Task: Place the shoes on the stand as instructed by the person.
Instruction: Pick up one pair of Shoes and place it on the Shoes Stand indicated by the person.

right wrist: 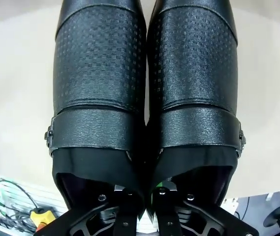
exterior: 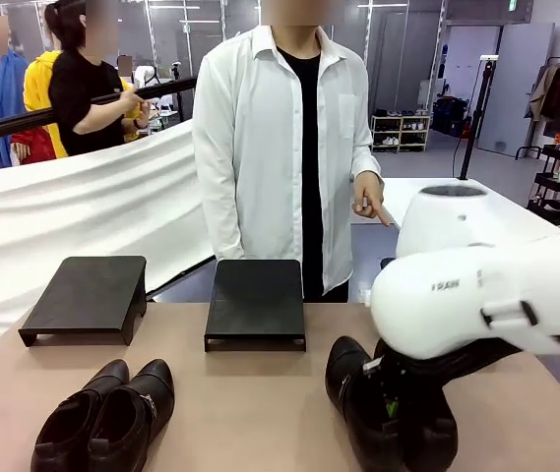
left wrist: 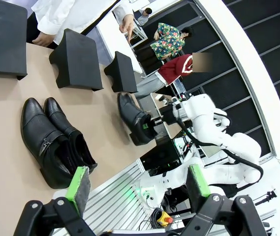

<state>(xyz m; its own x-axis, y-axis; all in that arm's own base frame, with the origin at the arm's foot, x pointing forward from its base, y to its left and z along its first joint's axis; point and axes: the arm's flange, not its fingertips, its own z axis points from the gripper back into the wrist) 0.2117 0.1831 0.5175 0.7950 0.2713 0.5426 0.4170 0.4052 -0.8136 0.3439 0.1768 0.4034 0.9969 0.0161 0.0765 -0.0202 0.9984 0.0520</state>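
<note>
On the tan table (exterior: pixel 260 403), seen from the front, the left pair of shoes (exterior: pixel 107 418) lies at 7 o'clock. The two shoes touch side by side, toes toward the far edge. At 10 o'clock stands the left stand (exterior: pixel 88 293), a low black platform with a bare top. The middle stand (exterior: pixel 256 298) sits at 12 o'clock, also bare, directly in front of the person (exterior: pixel 280 147) at the far side. The person's hand (exterior: pixel 369 200) is at 2 o'clock, with the index finger stretched out and aimed down toward 4 o'clock. The white right arm (exterior: pixel 476 295) comes in from 3 o'clock and bends down over the right pair of shoes (exterior: pixel 358 403) at 5 o'clock.

In the left wrist view, the left gripper (left wrist: pixel 139 189) has its green pads (left wrist: pixel 78 183) spread wide apart with nothing between them. The left pair lies at 10 o'clock from it. This view also takes in a third stand (left wrist: pixel 121 72), just beyond the toes of the right pair.

In the right wrist view, the right gripper (right wrist: pixel 146 199) sits at 6 o'clock, fingers drawn together between the two shoes. It appears clamped on their adjoining inner collars, though the pads themselves are buried in the openings. Each shoe carries a small metal buckle (right wrist: pixel 47 135) on its outer side.
</note>
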